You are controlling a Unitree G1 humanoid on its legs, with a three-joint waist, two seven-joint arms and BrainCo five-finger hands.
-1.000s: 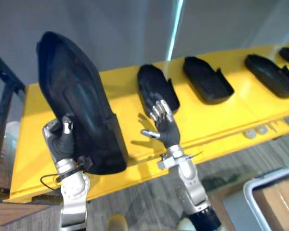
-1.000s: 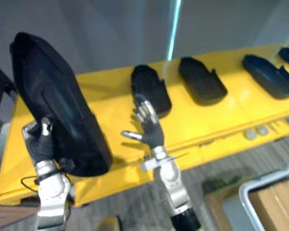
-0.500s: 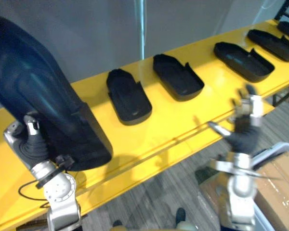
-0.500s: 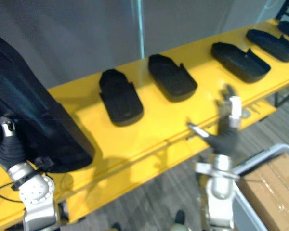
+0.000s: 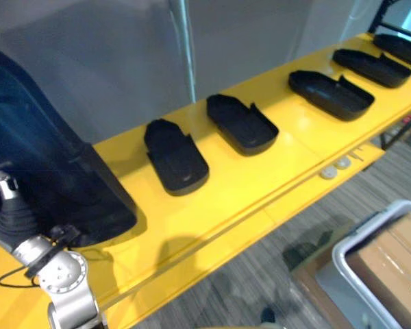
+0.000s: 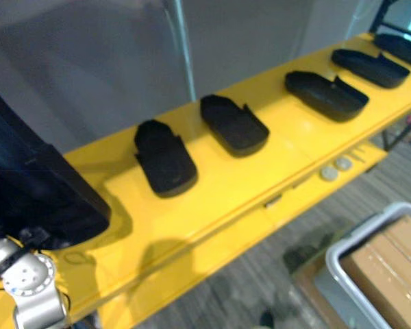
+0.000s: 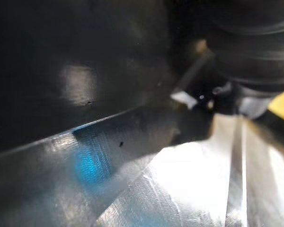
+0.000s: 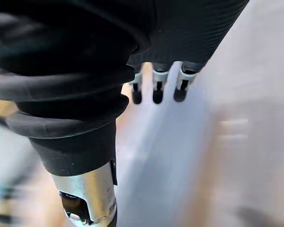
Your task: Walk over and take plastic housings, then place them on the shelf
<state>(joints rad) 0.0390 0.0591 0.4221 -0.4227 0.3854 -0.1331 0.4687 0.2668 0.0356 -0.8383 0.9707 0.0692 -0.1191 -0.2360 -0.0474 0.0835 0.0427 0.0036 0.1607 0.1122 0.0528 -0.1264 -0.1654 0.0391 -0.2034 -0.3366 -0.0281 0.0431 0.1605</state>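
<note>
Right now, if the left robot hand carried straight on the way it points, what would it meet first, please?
Probably the grey wall behind the yellow shelf: the left robot hand points up and back, gripping the black housing, which would likely touch first. Depth is unclear.

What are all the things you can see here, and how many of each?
held black plastic housing: one, black, upright at the shelf's left end, in the left hand.
lying black plastic housings: five, black, in a spaced row along the shelf; the farthest is cut off at the edge.
long yellow shelf: one, yellow, running from lower left to upper right.
small round discs: two, pale, side by side on the shelf's front ledge.
white bin: one, on the floor, lower right.
brown cardboard box: one, inside the bin.
left hand: one, dark-covered, gripping the held housing.
right hand: one, fingers straight, holding nothing.
</note>
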